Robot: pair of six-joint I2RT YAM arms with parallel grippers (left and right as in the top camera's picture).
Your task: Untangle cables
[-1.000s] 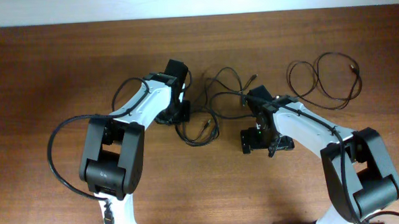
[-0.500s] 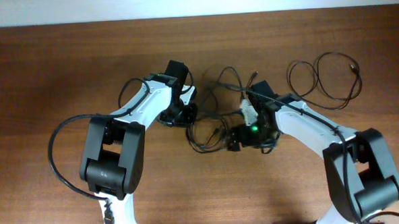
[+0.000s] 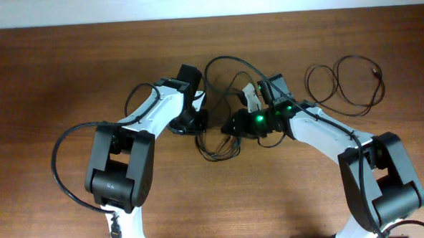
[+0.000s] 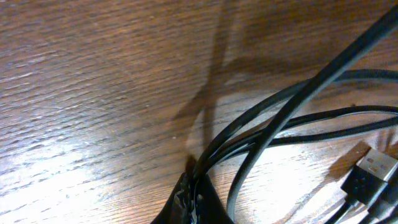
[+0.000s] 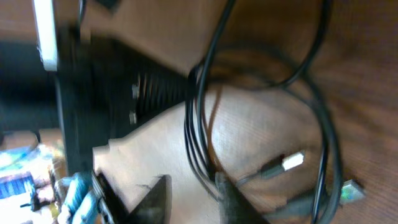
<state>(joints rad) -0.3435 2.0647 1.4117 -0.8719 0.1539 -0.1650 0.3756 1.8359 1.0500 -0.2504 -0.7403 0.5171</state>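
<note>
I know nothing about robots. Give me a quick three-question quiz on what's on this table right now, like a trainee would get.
1. True or false: one loop of cable lies apart from the tangled cables, out beyond the right arm.
2. The left fingers are: A) spread wide, B) shut on cables, C) holding a white cloth.
3. What colour is the light glowing at the right arm's wrist?
Key: 1 true; 2 B; 3 green.
</note>
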